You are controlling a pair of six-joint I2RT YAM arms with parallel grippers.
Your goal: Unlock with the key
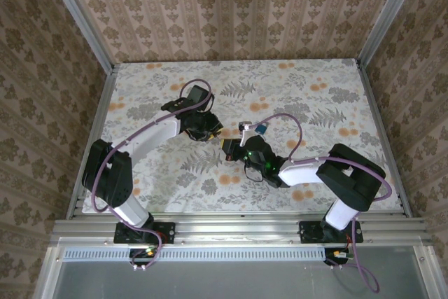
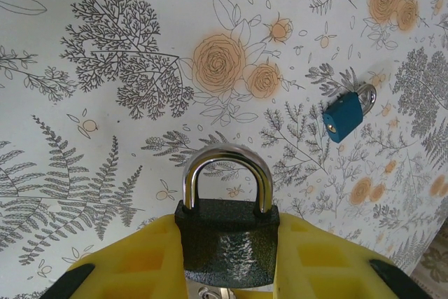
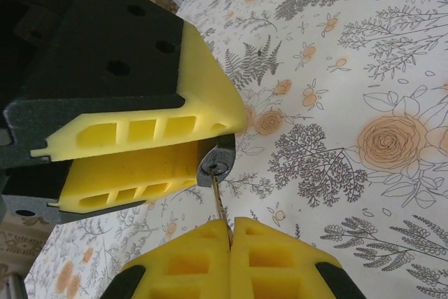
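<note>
My left gripper (image 2: 227, 243) is shut on a dark padlock (image 2: 227, 239), held off the table with its silver shackle (image 2: 226, 166) pointing away from the wrist. In the right wrist view the padlock's underside (image 3: 218, 162) pokes out between the left fingers (image 3: 133, 173). My right gripper (image 3: 231, 232) is shut on the key (image 3: 218, 201). Its thin metal blade reaches up to the keyhole, with the tip at or just inside it. The key's head is hidden between the pads. From above, the left gripper (image 1: 210, 127) and right gripper (image 1: 234, 146) meet mid-table.
A small blue padlock (image 2: 344, 115) with a silver shackle lies on the floral tablecloth, just right of both grippers (image 1: 261, 129). Metal rails and patterned walls frame the table (image 1: 336, 89).
</note>
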